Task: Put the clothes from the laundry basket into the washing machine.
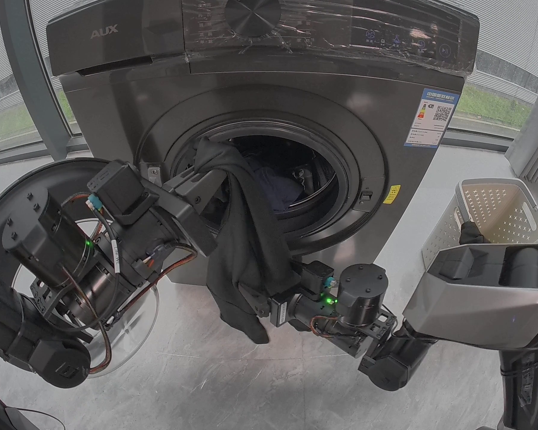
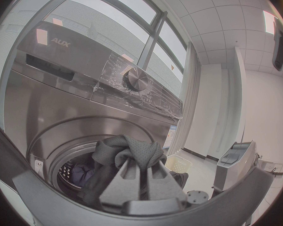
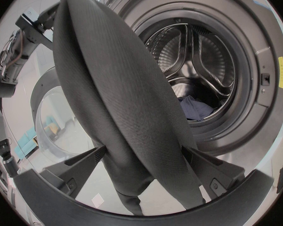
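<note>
A long dark garment (image 1: 245, 252) hangs from the left rim of the washing machine's (image 1: 352, 114) open drum down toward the floor. My left gripper (image 1: 212, 177) is shut on its top end, bunched at the fingertips (image 2: 143, 164). Lower down, my right gripper (image 1: 260, 298) stands open, and the garment (image 3: 122, 88) passes between its spread fingers (image 3: 85, 160). A blue cloth (image 1: 276, 189) lies inside the drum (image 3: 195, 63). The white laundry basket (image 1: 502, 210) stands on the floor at the right, with a dark cloth (image 1: 472, 232) at its near edge.
The machine's round door (image 1: 18, 210) is swung open to the left, behind my left arm. Pale floor (image 1: 221, 377) lies in front of the machine. Windows run behind it.
</note>
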{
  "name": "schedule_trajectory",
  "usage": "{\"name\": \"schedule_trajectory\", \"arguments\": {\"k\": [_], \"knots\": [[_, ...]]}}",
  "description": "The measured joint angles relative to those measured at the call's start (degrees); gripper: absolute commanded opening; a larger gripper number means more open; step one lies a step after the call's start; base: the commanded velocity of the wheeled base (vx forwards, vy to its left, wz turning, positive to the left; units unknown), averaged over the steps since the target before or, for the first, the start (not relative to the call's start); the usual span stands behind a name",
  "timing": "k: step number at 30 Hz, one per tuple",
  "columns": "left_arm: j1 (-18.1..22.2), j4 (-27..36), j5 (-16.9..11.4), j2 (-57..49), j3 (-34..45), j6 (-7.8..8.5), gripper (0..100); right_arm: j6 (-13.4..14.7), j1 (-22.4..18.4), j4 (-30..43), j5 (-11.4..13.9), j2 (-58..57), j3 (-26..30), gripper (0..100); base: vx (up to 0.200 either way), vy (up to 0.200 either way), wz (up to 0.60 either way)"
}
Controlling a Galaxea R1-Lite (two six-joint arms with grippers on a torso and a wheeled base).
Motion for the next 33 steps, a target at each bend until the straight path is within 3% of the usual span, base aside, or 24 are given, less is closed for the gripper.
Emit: {"name": "schedule_trajectory", "arguments": {"k": [3,4,11,15,21,26,33], "knots": [[-0.5,0.0,0.0,-0.3,-0.1,-0.02,0,0.0,0.2,0.7,0.0,2.7,-3.9,100,0.0,0.0,0.0],[-0.6,0.0,0.0,-0.4,-0.2,-0.05,0,0.0,0.4,0.9,-0.1,3.6,-5.1,0,0.0,0.0,0.0],[-1.4,0.0,0.0,-1.1,-0.3,-0.07,0,-0.3,0.9,1.1,-0.8,8.7,-13.5,0,0.0,0.0,0.0],[-1.6,0.0,0.1,-1.3,-0.3,-0.07,0,-0.3,0.8,0.5,-0.9,9.6,-14.9,0,0.0,0.0,0.0],[-0.9,0.0,0.0,-1.3,-0.1,-0.18,0,0.0,0.0,0.4,-1.3,7.8,-13.0,0,0.0,0.0,0.0],[1.7,0.7,-0.8,-1.2,0.8,-0.16,0,0.0,-3.6,0.8,-3.0,3.5,-10.6,0,0.0,0.0,0.0],[7.5,0.4,-4.4,2.5,5.9,0.9,0,-0.3,-8.7,1.0,-1.6,-5.9,-5.0,0,0.0,0.0,0.0]]}}
